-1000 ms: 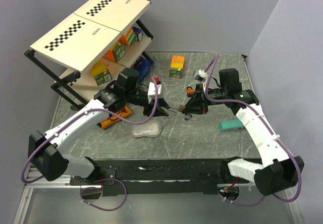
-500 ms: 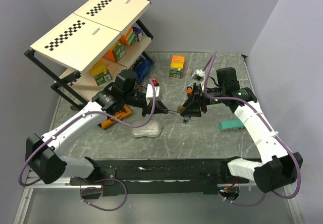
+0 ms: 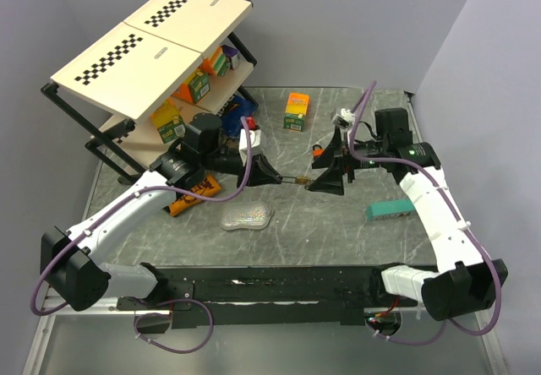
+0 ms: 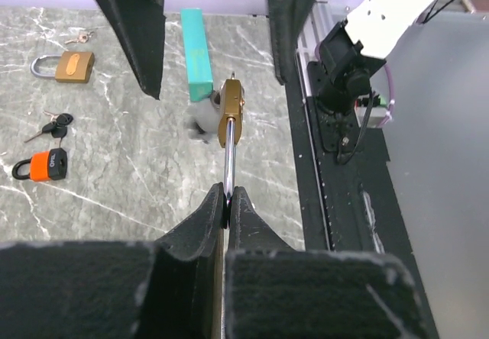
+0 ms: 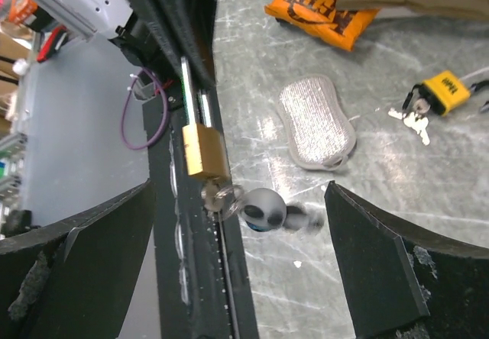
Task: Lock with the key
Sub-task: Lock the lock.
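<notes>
The left gripper (image 4: 227, 201) is clamped on the shackle of the brass padlock (image 4: 231, 117), holding it aloft. The right gripper (image 5: 238, 201) stands spread wide either side of the padlock. The key (image 5: 216, 195) sits in the padlock's base. The likely next move is to pinch the key and turn it.

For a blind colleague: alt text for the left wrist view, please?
The left gripper pinches the shackle of a brass padlock, holding it above a marble table. On the table lie a teal box, a second brass padlock and an orange padlock with keys.
</notes>
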Tool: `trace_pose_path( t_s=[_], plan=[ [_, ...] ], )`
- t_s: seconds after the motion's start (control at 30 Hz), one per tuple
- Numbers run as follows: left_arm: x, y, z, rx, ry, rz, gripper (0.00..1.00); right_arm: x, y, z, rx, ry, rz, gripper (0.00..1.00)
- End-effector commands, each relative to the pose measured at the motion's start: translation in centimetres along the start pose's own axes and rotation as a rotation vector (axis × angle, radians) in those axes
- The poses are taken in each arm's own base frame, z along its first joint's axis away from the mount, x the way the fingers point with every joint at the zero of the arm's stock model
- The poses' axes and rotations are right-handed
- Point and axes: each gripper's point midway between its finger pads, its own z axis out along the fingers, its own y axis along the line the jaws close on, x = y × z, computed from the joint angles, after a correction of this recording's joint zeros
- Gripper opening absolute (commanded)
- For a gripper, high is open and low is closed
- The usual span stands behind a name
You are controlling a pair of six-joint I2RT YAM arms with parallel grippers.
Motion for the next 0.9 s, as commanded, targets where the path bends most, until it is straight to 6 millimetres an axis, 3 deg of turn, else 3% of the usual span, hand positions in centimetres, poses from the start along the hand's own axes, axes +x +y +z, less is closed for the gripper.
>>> trace_pose_path(
  t_s=[0.0,0.3,0.6,0.87],
  plan=[
    [-3.1,-0.7,-0.4,0.022,-0.078,0.042,0.01,-1.5,1.6,-0.3,-0.033,-0.037,-0.171,0.99],
    [-3.6,-0.4,0.0,0.033,-0.087,0.006,0.01,-0.9,2.5,1.1,-0.064,0.02,-0.34,0.87],
    [-3.8,-0.2,0.0,0.015,-0.095,0.007,0.01,-1.4,3.0,1.9,-0.096,0.023,-0.402,0.49],
    [-3.9,-0.1,0.1,0.015,-0.098,0.008,0.01,-1.8,3.4,2.3,-0.117,0.005,-0.412,0.08]
  ],
)
